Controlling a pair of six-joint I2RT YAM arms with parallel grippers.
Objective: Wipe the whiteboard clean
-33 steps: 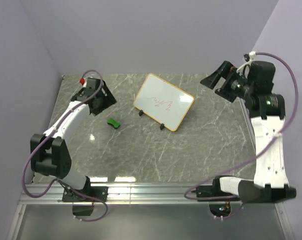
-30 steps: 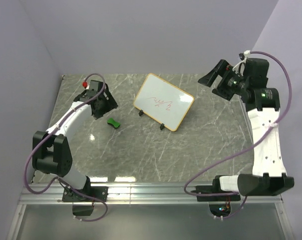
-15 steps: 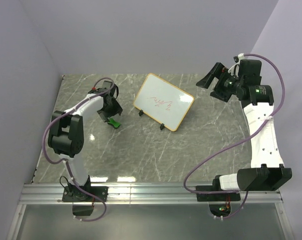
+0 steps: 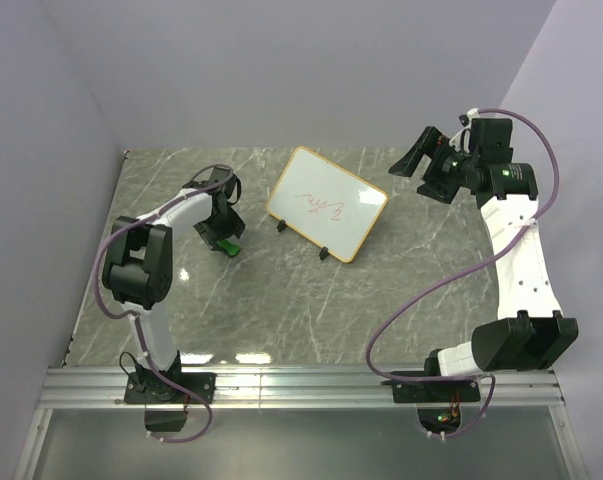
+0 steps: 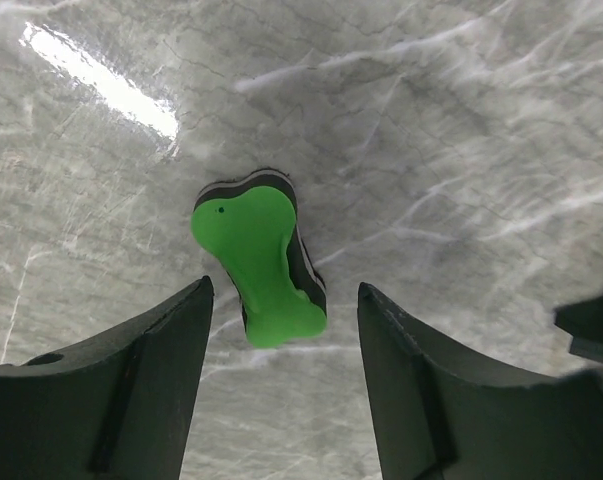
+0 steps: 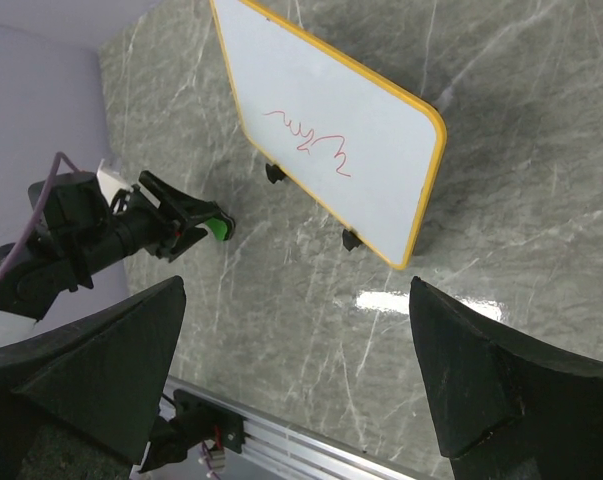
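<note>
While the grey marbled desk [image 4: 381,300] takes up the middle of the top view, the whiteboard [image 4: 328,203] is the main thing on it. It sits near the far edge, roughly mid-width, turned at an angle so one corner points at the far edge and the opposite one at the near edge. It's a white panel with rounded corners and a thin orange frame [image 6: 433,180], propped up on two little black feet [image 6: 351,239] along its near long side. There's a red scribble [image 6: 309,142] across the middle of it, kind of a wavy squiggle, and the rest of the surface looks clean.

The right arm is up near the far right corner, and the right gripper [image 4: 416,158] hangs in the air well apart from the board. Its jaws are spread wide with nothing between them, and the wrist camera looks down at the board through the gap.

The left arm reaches toward the left side of the desk, and the left gripper [image 5: 283,290] is low over the surface with its fingers [image 5: 141,380] apart. They straddle the green eraser [image 5: 261,260] without visibly touching it. The eraser is a small bone-shaped green block with a dark underside, lying flat on the desk just left of the board, with a clear gap between the two.
</note>
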